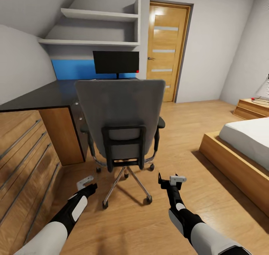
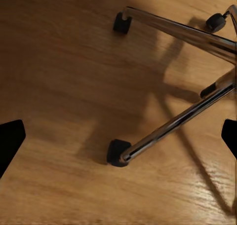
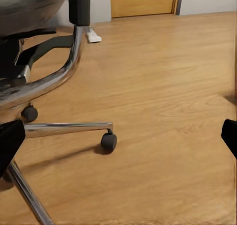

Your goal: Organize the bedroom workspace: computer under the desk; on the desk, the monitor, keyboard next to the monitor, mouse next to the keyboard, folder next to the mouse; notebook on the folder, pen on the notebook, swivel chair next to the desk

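Your head view faces the back of the swivel chair (image 1: 119, 113), which stands on the wooden floor (image 1: 179, 128) directly in front of you, its grey backrest toward you and its chrome five-spoke base (image 1: 125, 184) between your two arms. The chair sits just beside the end of the counter (image 1: 56, 94), whose glossy black top runs back to a bright blue panel (image 1: 73, 69). The monitor (image 1: 116, 62) stands upright on the counter behind the chair, black screen toward you, with a red dot at its lower right corner. Whatever lies on the chair seat is hidden by the backrest.

The left gripper (image 2: 118, 136) hangs low over the floor, jaws spread wide and holding nothing; one chrome spoke and its black caster (image 2: 117, 152) lie between the fingertips in the left wrist view. The right gripper (image 3: 118, 136) is likewise spread wide and empty, with the chair's base and a caster (image 3: 108, 141) ahead of it.

Wooden drawers (image 1: 22, 154) stand at your left. A bed (image 1: 246, 135) lies at your right. Two wall shelves (image 1: 99, 15) hang above the counter, and you see nothing on them. A wooden door (image 1: 166, 49) stands closed beyond.
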`<state>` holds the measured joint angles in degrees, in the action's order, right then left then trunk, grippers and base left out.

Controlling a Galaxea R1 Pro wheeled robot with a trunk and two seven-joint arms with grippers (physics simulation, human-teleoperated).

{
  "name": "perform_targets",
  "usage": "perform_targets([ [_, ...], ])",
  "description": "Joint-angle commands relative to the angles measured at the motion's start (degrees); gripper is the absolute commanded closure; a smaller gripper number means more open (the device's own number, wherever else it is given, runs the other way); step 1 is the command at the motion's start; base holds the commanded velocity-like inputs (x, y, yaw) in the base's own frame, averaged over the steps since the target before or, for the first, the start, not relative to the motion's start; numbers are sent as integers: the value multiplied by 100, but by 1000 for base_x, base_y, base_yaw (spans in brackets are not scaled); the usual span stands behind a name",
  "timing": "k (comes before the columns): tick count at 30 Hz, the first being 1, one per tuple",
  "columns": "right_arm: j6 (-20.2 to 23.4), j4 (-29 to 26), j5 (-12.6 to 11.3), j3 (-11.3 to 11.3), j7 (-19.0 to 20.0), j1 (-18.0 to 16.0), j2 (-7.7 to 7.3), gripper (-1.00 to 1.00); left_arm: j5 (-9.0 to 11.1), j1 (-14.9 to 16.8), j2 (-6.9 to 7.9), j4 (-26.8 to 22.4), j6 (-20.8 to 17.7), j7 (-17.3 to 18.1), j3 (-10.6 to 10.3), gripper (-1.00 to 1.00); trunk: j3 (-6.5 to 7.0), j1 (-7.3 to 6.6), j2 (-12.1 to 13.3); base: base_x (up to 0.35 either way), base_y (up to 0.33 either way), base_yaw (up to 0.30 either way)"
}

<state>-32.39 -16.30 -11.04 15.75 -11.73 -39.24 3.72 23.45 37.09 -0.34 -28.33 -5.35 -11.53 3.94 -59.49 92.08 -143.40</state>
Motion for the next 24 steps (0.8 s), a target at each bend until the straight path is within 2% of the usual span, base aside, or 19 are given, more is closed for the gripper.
perform_targets([
  [1, -16, 4, -47, 50, -27, -4, 1, -100, 45, 0, -4, -15, -34, -16, 16, -100, -5, -4, -2, -262, -181, 0],
  [12, -17, 4, -47, 51, -15, -5, 5, -100, 35, 0, -36, -14, -36, -11, -3, -100, -5, -4, -2, -60, -41, 0],
  [13, -22, 5, -47, 57, -39, -4, 43, -100, 8, 0, -184, -13, -55, -18, -29, -100, -1, -4, -2, -174, -243, 128],
  [14, -22, 5, -47, 58, -41, -4, 48, -100, 7, 0, -195, -13, -57, -19, -44, -100, 3, -4, -2, -167, -258, 144],
  [20, -19, 5, -47, 54, -48, -5, 90, -100, 8, 0, -237, -7, -55, -34, -412, -100, 24, -4, -2, -99, -307, 144],
  [24, -17, 11, -47, 52, -47, -4, 98, -100, 10, 0, -244, -6, -54, -34, -494, -100, 27, -4, -2, -22, -334, 39],
])
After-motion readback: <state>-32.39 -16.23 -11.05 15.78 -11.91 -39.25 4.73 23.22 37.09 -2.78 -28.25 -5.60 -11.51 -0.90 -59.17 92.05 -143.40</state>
